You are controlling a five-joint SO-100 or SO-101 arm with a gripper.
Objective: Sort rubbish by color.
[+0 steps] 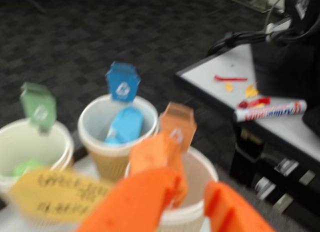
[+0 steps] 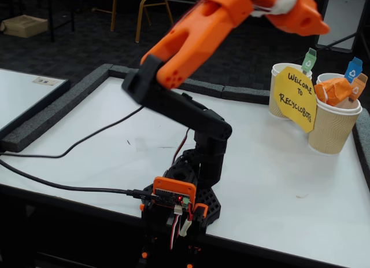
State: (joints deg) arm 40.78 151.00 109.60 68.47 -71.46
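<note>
The white bench (image 2: pixel 277 181) is filling the lower half of the fixed view, and the orange arm (image 2: pixel 196 33) is reaching from its black base at lower centre up across the top of the frame toward the upper right. Three beige ribbed cups are standing close together at the right edge of the bench — the nearest cup (image 2: pixel 334 126) is carrying the orange wad (image 2: pixel 334 90) at its rim, with the yellow sign (image 2: pixel 295 98) leaning against the cups.

In the wrist view the hand (image 1: pixel 192 192) is entering from the bottom edge with its two orange fingers (image 1: pixel 145 194) spread apart, a clear gap showing between them; nothing is sitting in that gap. The orange wad (image 1: pixel 157 152) is lying just beyond the left finger, at the rim of the lower-centre cup (image 1: pixel 200 167) — whether the finger is touching it, I cannot tell through the blur. The sky blue wad (image 1: pixel 125 126) is lying inside the middle cup (image 1: pixel 97 127) under a blue tag (image 1: pixel 122 81). The light green wad (image 1: pixel 25 167) is sitting in the left cup (image 1: pixel 20 142), beneath a green tag (image 1: pixel 37 105).
</note>
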